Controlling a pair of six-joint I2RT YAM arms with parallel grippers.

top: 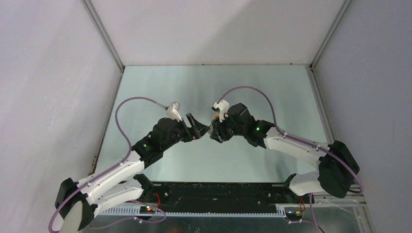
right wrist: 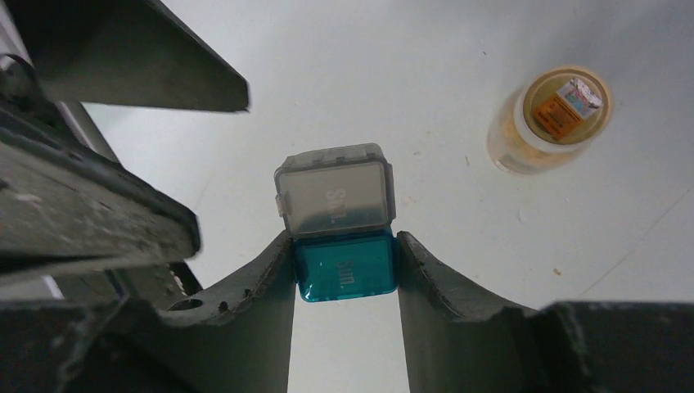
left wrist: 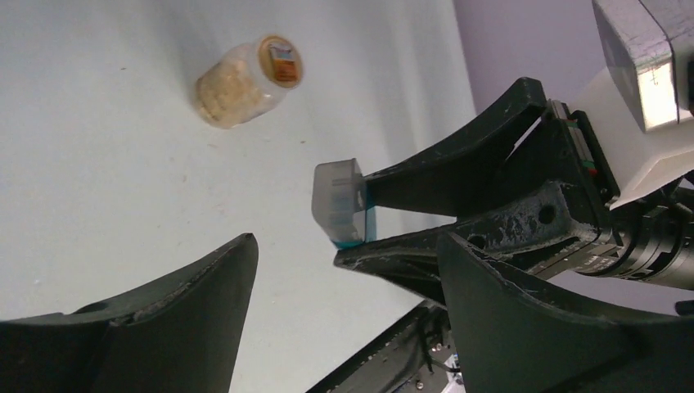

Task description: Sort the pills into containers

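Observation:
My right gripper [right wrist: 345,246] is shut on the container [right wrist: 345,268], a tiny teal box. Its grey lid [right wrist: 334,192], marked "Sun.", sticks out past the fingertips. It is held above the table. The container also shows in the left wrist view [left wrist: 342,205], pinched between the right gripper's fingers [left wrist: 458,176]. My left gripper [left wrist: 348,246] is open and empty, with its jaws wide on either side of the container's tip. In the top view the two grippers meet tip to tip, left [top: 198,127] and right [top: 213,133]. A clear pill jar [right wrist: 550,119] with an orange-labelled lid stands on the table.
The pill jar also shows in the left wrist view [left wrist: 245,75], standing upright beyond the grippers. The left gripper's fingers [right wrist: 131,57] fill the upper left of the right wrist view. Enclosure walls [top: 58,97] stand around the pale green table [top: 204,165].

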